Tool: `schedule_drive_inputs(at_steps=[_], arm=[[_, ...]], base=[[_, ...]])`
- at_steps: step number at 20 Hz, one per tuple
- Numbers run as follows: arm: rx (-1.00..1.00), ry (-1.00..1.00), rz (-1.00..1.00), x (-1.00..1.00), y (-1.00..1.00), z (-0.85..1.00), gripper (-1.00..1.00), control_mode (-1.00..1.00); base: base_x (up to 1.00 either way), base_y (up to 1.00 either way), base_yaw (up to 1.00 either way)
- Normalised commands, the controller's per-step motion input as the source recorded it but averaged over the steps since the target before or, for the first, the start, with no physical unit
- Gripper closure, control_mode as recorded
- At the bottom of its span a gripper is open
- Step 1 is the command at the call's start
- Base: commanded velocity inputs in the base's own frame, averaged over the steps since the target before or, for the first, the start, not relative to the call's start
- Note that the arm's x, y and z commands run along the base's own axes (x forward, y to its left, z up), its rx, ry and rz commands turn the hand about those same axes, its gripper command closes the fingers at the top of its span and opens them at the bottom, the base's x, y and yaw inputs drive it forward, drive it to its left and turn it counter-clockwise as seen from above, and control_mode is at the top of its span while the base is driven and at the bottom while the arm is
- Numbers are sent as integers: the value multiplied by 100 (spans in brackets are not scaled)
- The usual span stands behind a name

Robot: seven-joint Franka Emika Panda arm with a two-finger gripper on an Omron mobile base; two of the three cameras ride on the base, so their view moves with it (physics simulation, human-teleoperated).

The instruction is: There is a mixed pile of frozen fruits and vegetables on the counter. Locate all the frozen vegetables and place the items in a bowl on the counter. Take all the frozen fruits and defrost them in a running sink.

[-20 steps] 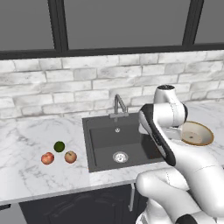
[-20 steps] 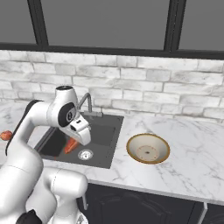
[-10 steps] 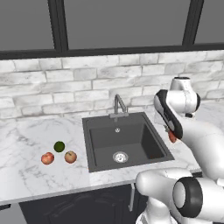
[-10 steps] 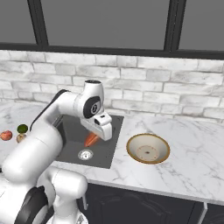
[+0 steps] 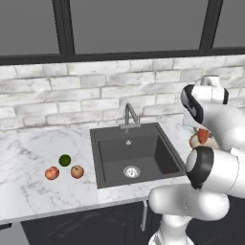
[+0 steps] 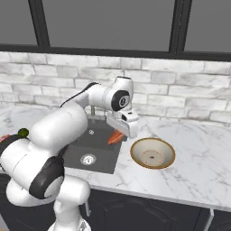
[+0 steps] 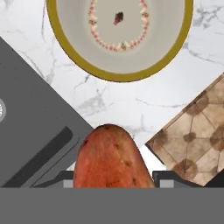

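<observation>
Far off to the gripper's left, well apart from it on the white marble counter [image 5: 28, 191], three pieces of the pile lie in a small cluster: a dark green ball [image 5: 64, 160] at the back, a redder apple [image 5: 51, 172] and a red-tan apple [image 5: 77, 171] just in front of it. None of them is touched.

Nearer, still on the gripper's left, the dark grey sink [image 6: 97, 149] sits with its silver drain [image 5: 131, 171] and curved faucet [image 5: 129, 114]; no water can be seen running.

The gripper [image 6: 122, 133] hangs over the sink's right edge, jaws drawn in narrow on the elongated red-orange vegetable [image 6: 116, 137], which looks like a carrot or sweet potato and points down and leftward from the fingers. In the hand view the same piece [image 7: 112, 157] rises between the two dark tips, held off the counter.

Just to the gripper's right, close but not under it, stands the wooden-rimmed bowl [image 6: 135, 155], pale inside with nothing in it yet.

The step in hand appears to be carrying the first vegetable to the bowl. The next move, as I judge it, calls for a short shift rightward until the piece hangs over the bowl's middle, a lowering, then parting the jaws. The tapered piece could catch the rim if let go too early.
</observation>
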Motion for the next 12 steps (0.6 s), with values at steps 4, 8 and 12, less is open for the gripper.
schedule_drive_inputs(at_steps=[4,8,12], arm=[[0,11,-11,34,-81,-10,100,-100],[0,5,-9,32,-75,-22,100,-100],[4,-3,0,21,-44,-31,100,-100]], base=[[0,0,0],[0,0,0],[0,0,0]])
